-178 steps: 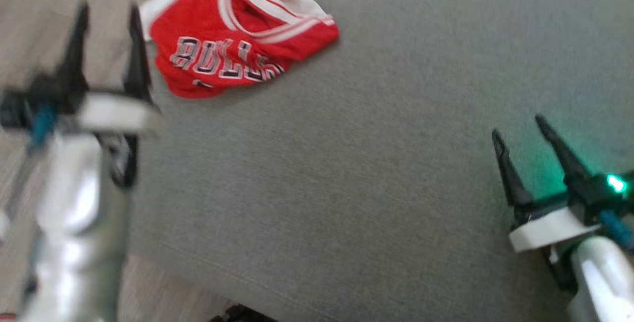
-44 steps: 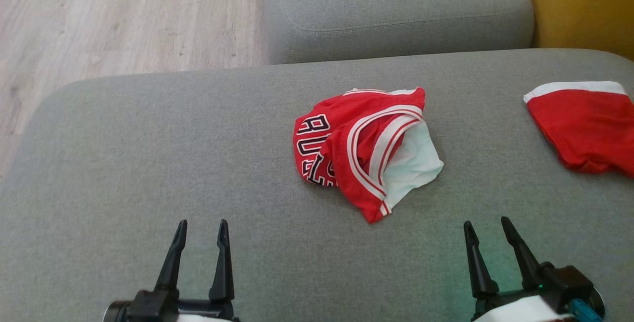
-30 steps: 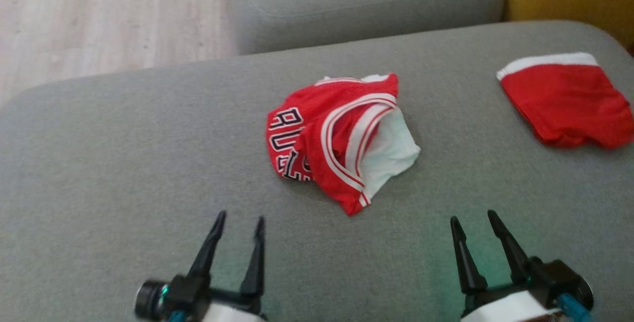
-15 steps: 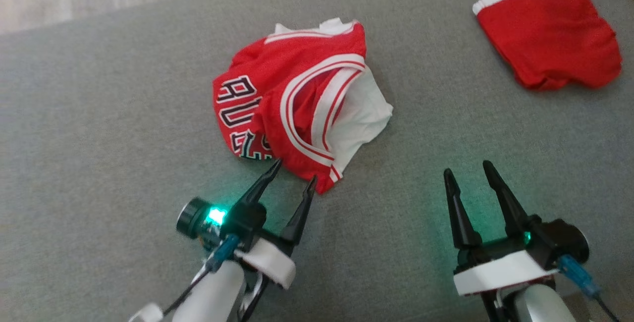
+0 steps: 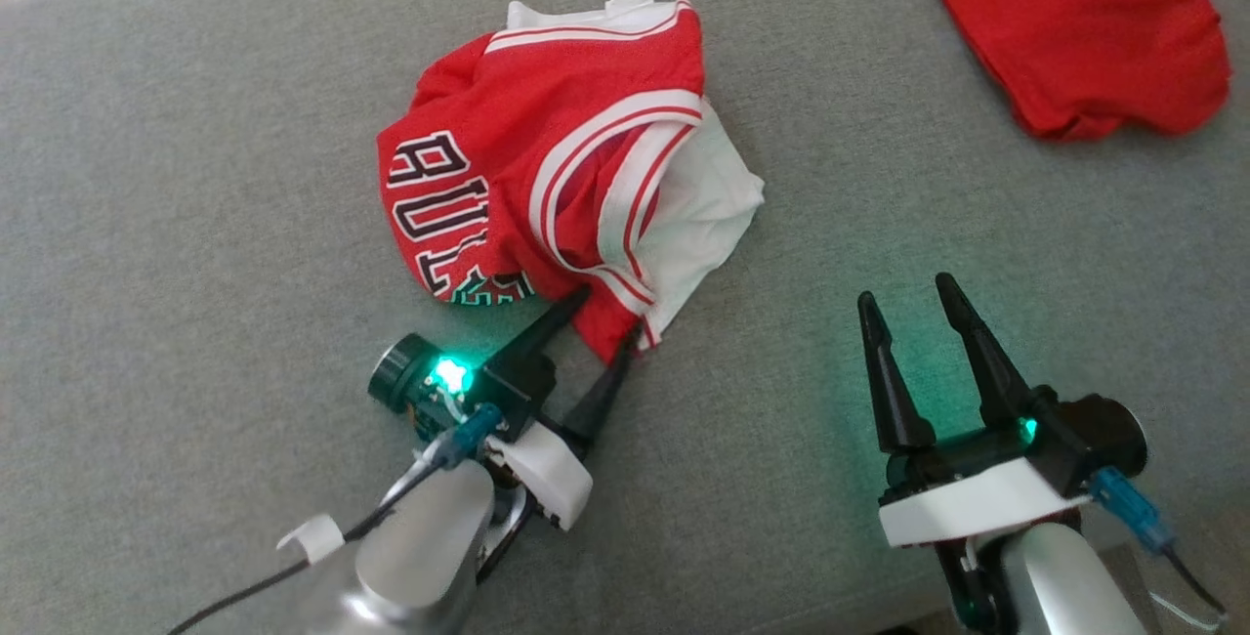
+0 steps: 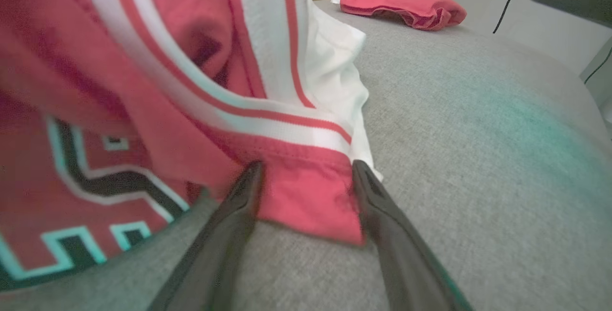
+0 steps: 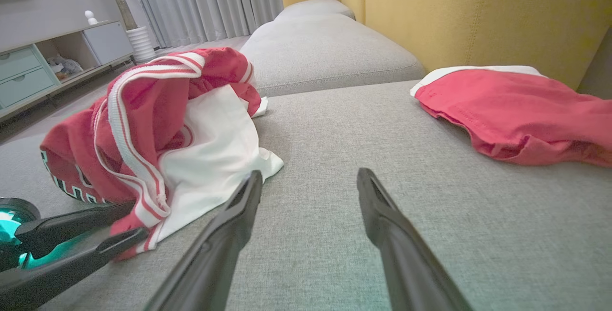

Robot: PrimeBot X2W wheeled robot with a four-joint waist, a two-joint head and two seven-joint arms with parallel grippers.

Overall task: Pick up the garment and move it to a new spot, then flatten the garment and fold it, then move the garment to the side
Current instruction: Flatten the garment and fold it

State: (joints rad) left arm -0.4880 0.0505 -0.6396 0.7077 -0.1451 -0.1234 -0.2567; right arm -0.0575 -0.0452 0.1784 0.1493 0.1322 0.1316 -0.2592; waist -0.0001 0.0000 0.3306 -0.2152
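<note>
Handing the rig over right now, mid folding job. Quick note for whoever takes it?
Left gripper: open, with the near corner of the red jersey between its fingers, not clamped.
Right gripper: open, empty, over the grey sofa cushion to the jersey's right.
Jersey: crumpled in a heap mid-cushion. A second red garment lies apart at the far right.
Done: jersey moved in from the cushion's edge, nothing folded yet.
Left: close on the corner, lift and move the jersey, flatten, fold, set aside.

Grey sofa seat (image 5: 195, 176), yellow backrest (image 7: 478, 14), pale curtains (image 7: 205, 0).
</note>
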